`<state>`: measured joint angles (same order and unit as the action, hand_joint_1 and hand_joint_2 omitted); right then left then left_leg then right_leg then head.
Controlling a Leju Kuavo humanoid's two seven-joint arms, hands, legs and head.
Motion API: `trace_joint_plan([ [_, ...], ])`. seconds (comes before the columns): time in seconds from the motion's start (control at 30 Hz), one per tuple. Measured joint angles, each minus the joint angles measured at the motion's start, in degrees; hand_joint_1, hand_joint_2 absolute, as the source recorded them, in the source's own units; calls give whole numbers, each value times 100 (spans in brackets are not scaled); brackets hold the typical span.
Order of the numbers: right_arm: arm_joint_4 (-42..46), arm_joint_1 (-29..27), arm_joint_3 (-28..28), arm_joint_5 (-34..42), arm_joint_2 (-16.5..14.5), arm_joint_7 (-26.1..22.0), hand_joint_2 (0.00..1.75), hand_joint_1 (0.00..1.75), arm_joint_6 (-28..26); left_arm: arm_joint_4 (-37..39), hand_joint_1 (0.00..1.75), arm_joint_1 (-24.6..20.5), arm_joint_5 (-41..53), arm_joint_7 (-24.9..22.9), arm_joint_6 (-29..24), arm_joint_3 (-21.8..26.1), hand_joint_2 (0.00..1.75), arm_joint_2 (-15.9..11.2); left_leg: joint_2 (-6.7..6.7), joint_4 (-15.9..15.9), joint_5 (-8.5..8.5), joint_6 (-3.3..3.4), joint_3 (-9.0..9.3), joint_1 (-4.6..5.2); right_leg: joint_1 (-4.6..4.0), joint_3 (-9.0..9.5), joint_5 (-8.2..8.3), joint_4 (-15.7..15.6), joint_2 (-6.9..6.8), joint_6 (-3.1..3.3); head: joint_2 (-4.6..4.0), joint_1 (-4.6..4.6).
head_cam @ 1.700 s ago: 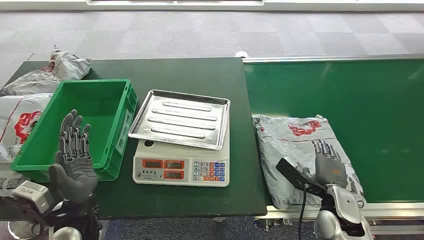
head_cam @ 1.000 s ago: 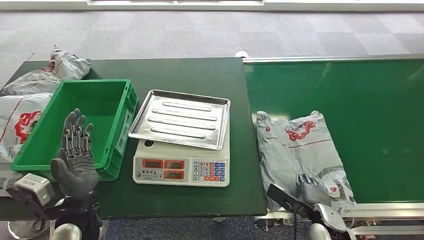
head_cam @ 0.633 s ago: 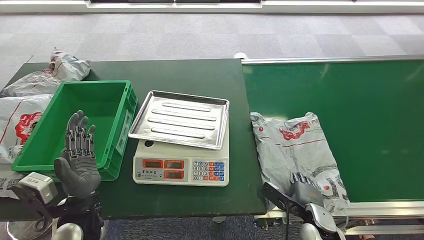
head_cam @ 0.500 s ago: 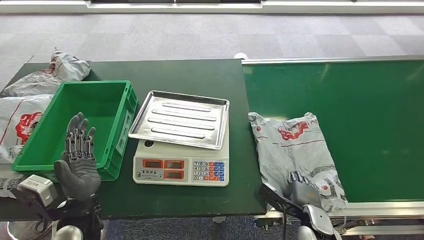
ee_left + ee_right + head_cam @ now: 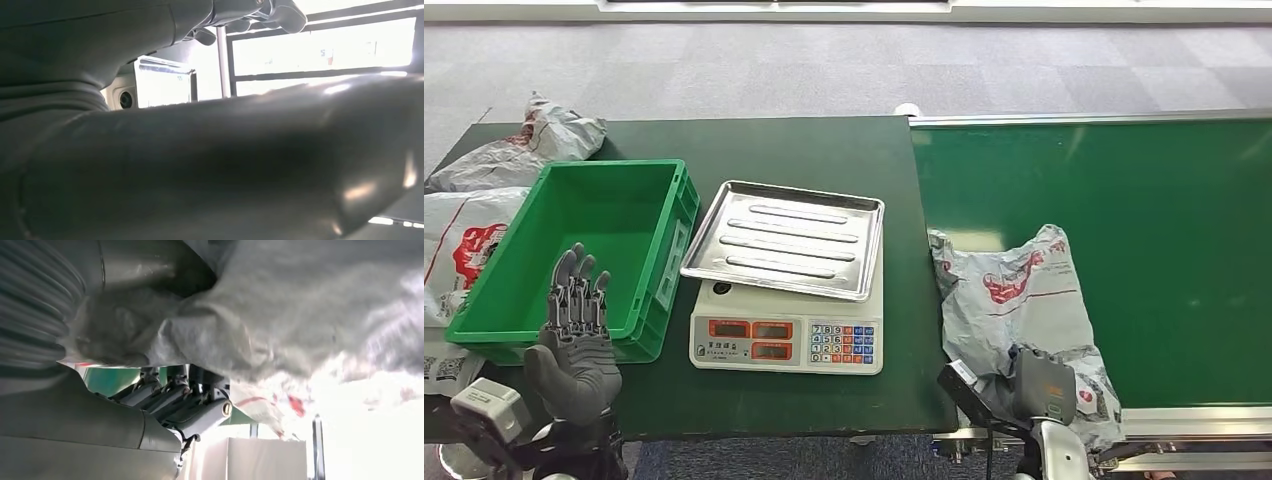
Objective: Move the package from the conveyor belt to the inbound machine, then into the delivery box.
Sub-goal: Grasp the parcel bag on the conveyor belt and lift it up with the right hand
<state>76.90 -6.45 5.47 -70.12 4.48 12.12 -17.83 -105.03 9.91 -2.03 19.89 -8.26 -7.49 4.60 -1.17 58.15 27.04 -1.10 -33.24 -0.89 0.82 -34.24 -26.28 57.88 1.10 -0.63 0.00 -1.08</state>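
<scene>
A grey plastic package [image 5: 1014, 295] with red print lies crumpled at the near left of the green conveyor belt [image 5: 1144, 220]. My right hand [image 5: 1039, 385] grips its near end at the belt's front edge. In the right wrist view the package [image 5: 300, 310] is bunched against the palm, with the fingers [image 5: 190, 400] curled under it. The scale with a steel tray [image 5: 784, 238] stands on the dark green table left of the belt. Further left is the green box [image 5: 674, 230], with nothing inside. My left hand [image 5: 574, 320] is raised in front of the box, fingers straight and apart, holding nothing.
Other grey packages [image 5: 524, 140] lie at the table's far left, behind and beside the box. The scale's keypad [image 5: 842, 343] faces me. A metal rail [image 5: 1184, 415] runs along the belt's near edge.
My right hand has dropped from the top of the package to its near end and closed on it. The package still lies about where it was on the belt. My left hand sank slightly.
</scene>
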Motion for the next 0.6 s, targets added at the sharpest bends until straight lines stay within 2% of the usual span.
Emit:
trace_joint_plan([
  [0.4,647,-270,-531,-571,-169,43,175,175,-526,-1,0,-8,0,3,0,2,0,40,2,0,0,0,-1,1,1,-2,0,0,0,-1,0,1],
  [0.6,1111,-168,-945,-1208,-185,4,175,175,-1217,-10,0,11,5,71,2,2,0,69,2,0,0,0,-6,1,2,1,0,0,-1,-1,0,1],
])
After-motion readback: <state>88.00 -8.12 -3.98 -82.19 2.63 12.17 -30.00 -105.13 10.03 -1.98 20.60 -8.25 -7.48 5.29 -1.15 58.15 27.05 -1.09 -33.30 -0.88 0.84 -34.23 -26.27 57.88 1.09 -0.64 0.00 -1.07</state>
